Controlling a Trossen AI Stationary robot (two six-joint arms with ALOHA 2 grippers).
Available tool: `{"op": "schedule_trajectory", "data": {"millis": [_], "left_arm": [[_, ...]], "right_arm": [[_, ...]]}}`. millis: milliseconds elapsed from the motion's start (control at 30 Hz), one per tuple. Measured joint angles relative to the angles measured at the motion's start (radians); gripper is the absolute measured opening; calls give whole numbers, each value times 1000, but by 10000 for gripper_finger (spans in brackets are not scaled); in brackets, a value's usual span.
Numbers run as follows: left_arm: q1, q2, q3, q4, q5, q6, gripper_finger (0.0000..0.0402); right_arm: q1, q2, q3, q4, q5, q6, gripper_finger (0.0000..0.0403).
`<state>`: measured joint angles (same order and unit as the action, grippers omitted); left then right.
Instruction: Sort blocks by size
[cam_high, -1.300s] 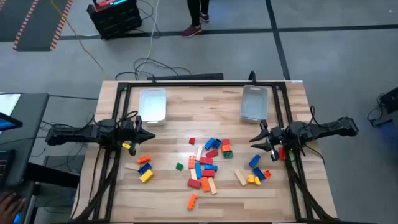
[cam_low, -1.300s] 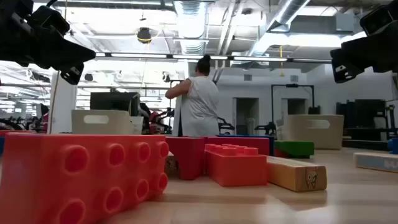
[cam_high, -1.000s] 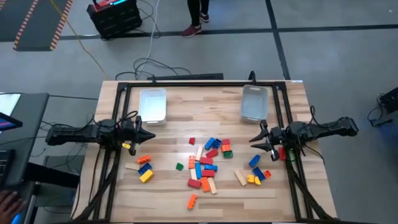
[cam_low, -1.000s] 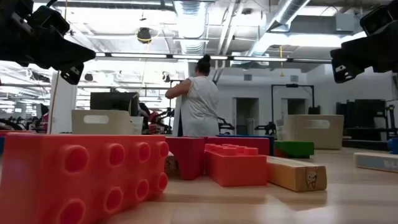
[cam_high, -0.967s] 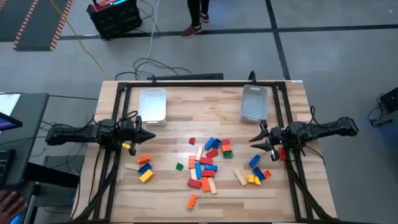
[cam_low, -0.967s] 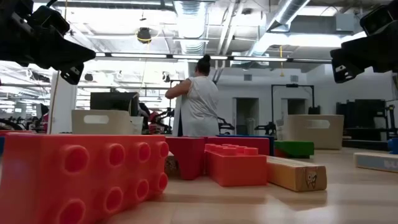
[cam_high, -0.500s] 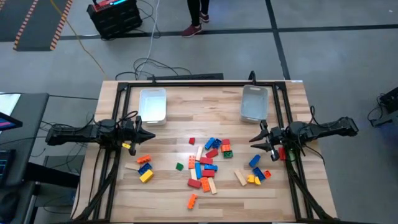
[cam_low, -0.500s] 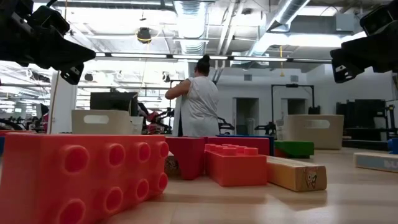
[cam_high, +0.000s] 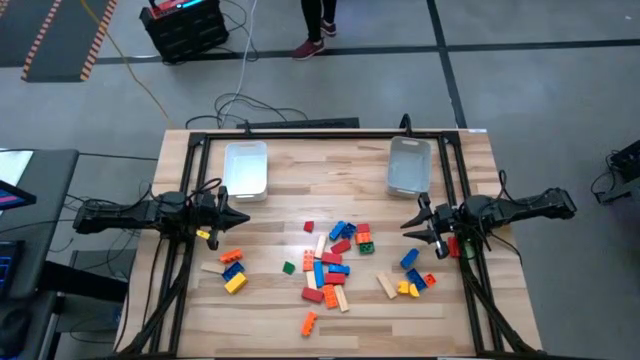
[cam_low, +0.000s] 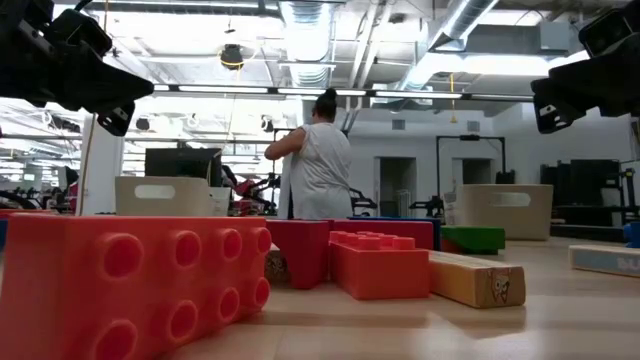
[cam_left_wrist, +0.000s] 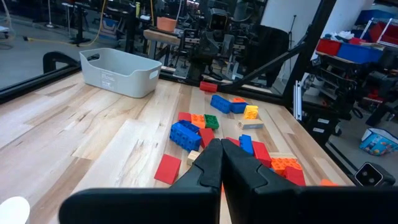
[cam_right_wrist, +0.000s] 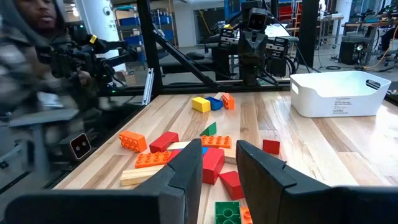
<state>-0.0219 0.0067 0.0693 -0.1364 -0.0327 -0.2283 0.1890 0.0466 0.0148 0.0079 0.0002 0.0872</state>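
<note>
Now, left to right in the high view. Left end effector (cam_high: 238, 221) hangs over the table (cam_high: 280, 300) at mid left, clenched tight w/ nothing in it; its two fingers (cam_left_wrist: 214, 163) touch each other in the left wrist view. Just under it in the frame sits a small bunch of blocks (cam_high: 231, 270), orange, blue and yellow. A white bin (cam_high: 246, 168) sits at upper left of the table, apart from the arm.

Most blocks (cam_high: 333, 262) lie in a loose pile at the middle of the table: red, blue, orange, green, tan. One orange block (cam_high: 308, 323) lies alone near the bottom edge.

A 2nd, grey bin (cam_high: 408, 165) sits at upper right. Right end effector (cam_high: 409, 226) hangs at mid right, fingers (cam_right_wrist: 189, 163) a little bit apart, grasping nothing. More blocks (cam_high: 412, 277) lie just under it in the frame.

Low view: a big red block (cam_low: 130, 290) fills the lower left, and a person (cam_low: 318, 160) stands far back in the room.
</note>
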Motion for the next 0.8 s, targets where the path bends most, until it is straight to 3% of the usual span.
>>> {"op": "schedule_trajectory", "data": {"millis": [267, 533, 800], "left_arm": [[0, 0, 0, 7, 0, 0, 0], [0, -1, -7, 216, -6, 4, 0], [0, 0, -5, 171, -3, -4, 0]], "right_arm": [[0, 0, 0, 0, 0, 0, 132], [0, 0, 0, 0, 0, 0, 132], [0, 0, 0, 0, 0, 0, 132]]}}
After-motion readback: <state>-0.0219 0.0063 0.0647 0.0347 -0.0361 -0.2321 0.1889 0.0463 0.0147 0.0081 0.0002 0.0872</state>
